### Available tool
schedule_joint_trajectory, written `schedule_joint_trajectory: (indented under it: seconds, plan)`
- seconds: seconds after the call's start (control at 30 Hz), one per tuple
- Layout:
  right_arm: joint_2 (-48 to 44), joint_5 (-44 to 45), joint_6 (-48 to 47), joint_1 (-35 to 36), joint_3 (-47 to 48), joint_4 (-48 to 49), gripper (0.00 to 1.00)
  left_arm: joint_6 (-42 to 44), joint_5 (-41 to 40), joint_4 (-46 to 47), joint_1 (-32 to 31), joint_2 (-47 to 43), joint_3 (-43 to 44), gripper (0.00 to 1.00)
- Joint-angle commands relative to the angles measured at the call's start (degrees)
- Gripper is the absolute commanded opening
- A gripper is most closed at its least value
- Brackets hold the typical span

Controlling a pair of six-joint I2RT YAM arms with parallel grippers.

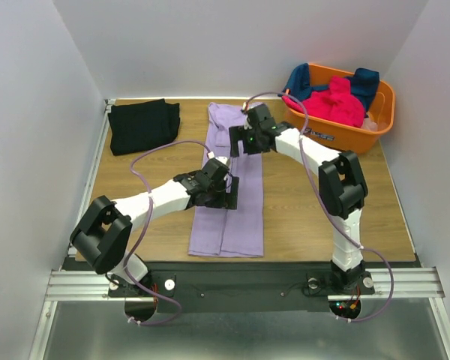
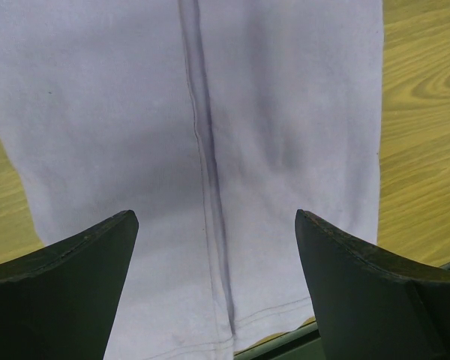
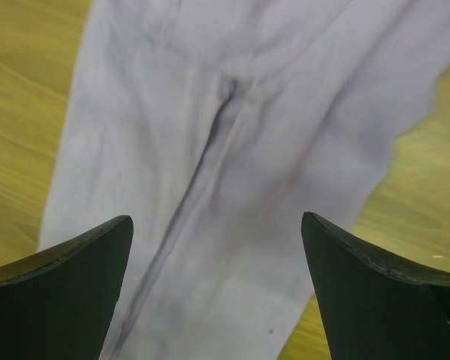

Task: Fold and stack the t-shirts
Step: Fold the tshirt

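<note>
Lavender shirt (image 1: pixel 236 191), a long strip mid-desk (image 1: pixel 292 221); left fingers (image 2: pixel 67 289) and right fingers (image 3: pixel 60 289) spread wide above it, grasping nothing; black shirt (image 1: pixel 142 125) far left.

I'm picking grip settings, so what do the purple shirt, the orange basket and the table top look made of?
Purple shirt: soft matte knit cloth, probably cotton; it creases and has a stitched hem. Orange basket: smooth moulded plastic with a rigid rim. Table top: wood or wood-look laminate; grain shows.

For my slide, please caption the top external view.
Both open, left end effector and right end effector over the lavender shirt; black shirt folded at left, basket at right.
</note>
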Motion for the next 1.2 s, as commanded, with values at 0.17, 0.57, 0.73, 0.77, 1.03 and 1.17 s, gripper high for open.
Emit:
schedule_joint_trajectory:
  seconds: [0.17, 0.57, 0.73, 0.77, 1.03, 1.17]
  plan:
    - [2.5, 0.7, 3.9, 2.6, -5.2, 0.3, 0.99, 0.0, -1.7, 4.2, -2.4, -0.3, -1.5, 0.98]
    - [5.9, 4.2, 4.0, 2.8, -8.2, 0.2, 0.98, 0.1, -0.1, 7.4, -5.0, 7.2, -1.4, 0.98]
    - [8.0, 4.5, 3.6, 2.8, -6.5, 0.0, 0.98, -0.7, 1.7, 8.8, -5.2, 8.4, -1.2, 0.98]
    - [8.3, 4.6, 3.4, 2.7, -6.1, 0.0, 0.98, -0.7, 1.7, 9.1, -5.2, 8.8, -1.1, 0.98]
    - [11.2, 6.6, 2.8, 2.7, -1.4, -1.7, 0.99, -2.2, 2.0, 10.3, -5.5, 11.8, 1.2, 0.98]
    - [10.8, 6.4, 2.5, 2.8, 0.8, -2.8, 0.99, -2.8, 1.9, 9.6, -5.4, 11.6, 2.9, 0.98]
